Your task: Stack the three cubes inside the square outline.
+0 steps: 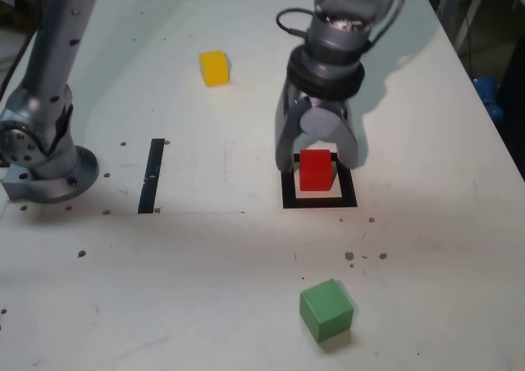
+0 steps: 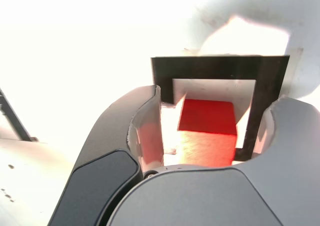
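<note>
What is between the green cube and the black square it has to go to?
Nothing visible on the table between the green cube and the square outline. But the end effector hangs over the outline with its jaws open around the red cube sitting inside.

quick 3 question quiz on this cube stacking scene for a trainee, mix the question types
1. True or false: the red cube sits inside the square outline.
2. Which cube lies nearest the exterior view's bottom edge? A yellow cube B green cube C red cube
3. Fill in: the gripper jaws stand ___ of the red cube's sides, gaps showing in the wrist view.

Key: 1 true; 2 B; 3 clear.
</note>
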{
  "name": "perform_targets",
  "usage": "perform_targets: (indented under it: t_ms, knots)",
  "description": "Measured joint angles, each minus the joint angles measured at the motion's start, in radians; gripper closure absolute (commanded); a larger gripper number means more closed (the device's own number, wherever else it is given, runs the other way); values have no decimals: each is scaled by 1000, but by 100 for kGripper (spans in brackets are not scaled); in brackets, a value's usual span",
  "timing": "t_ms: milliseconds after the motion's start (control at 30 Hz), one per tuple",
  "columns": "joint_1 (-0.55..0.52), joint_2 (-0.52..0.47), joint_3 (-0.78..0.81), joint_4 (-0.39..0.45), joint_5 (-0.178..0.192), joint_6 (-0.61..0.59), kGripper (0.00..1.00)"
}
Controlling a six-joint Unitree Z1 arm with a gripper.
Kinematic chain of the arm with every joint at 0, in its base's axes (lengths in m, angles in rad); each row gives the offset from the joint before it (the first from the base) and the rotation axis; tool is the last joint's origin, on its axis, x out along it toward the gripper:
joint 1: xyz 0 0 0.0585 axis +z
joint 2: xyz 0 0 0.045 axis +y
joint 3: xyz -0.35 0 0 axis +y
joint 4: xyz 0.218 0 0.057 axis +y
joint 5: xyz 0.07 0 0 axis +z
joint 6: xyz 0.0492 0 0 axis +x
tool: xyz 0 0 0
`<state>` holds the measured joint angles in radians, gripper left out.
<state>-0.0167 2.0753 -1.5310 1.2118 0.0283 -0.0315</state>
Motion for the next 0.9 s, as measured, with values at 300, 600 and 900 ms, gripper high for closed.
perform_targets:
  t_ms: [300,600,900]
  knots:
    - [138,-81,86,31,30,51,1]
    - [363,-184,209,32,110,182,1]
    - [580,-208,242,20,168,318,1]
